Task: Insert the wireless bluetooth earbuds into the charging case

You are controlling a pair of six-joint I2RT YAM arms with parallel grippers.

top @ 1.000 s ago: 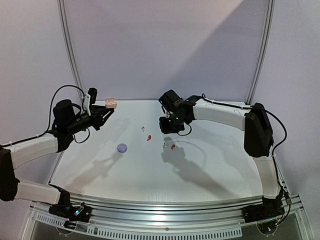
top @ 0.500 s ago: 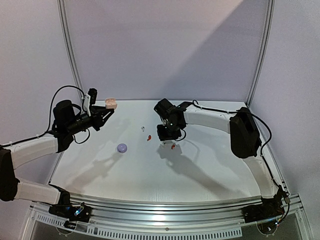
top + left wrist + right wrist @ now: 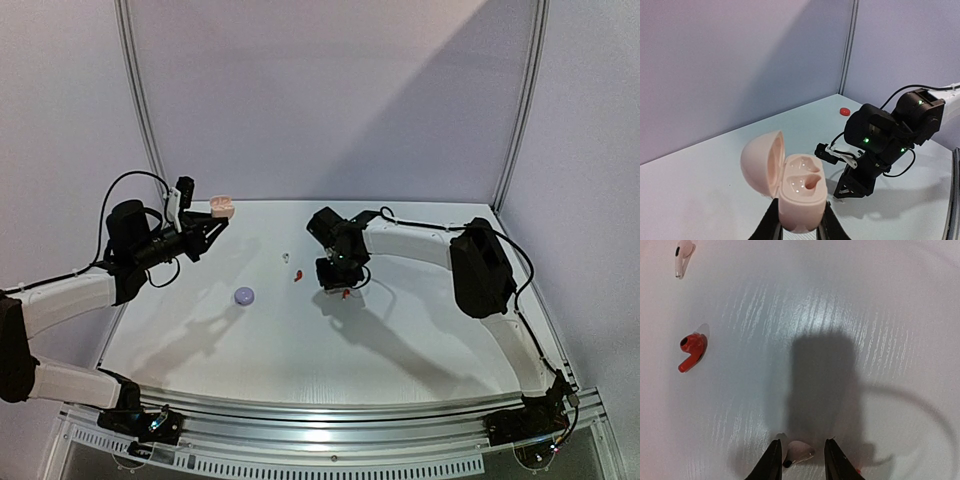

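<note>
**Fig.** My left hand [image 3: 799, 226] pinches the open pink case [image 3: 800, 192], held above the bench [image 3: 420, 340] at upper left of the top view, close to the back wall. Mid-bench, my right hand [image 3: 801, 446] stands slightly spread astride a white earbud [image 3: 799, 453], with a gap at one finger. In its wrist view a red earbud [image 3: 691, 351] lies at left and a second white earbud [image 3: 682, 255] at upper left. The lilac case [image 3: 244, 295] sits centre-left, and open bench fills the lower right.
</note>
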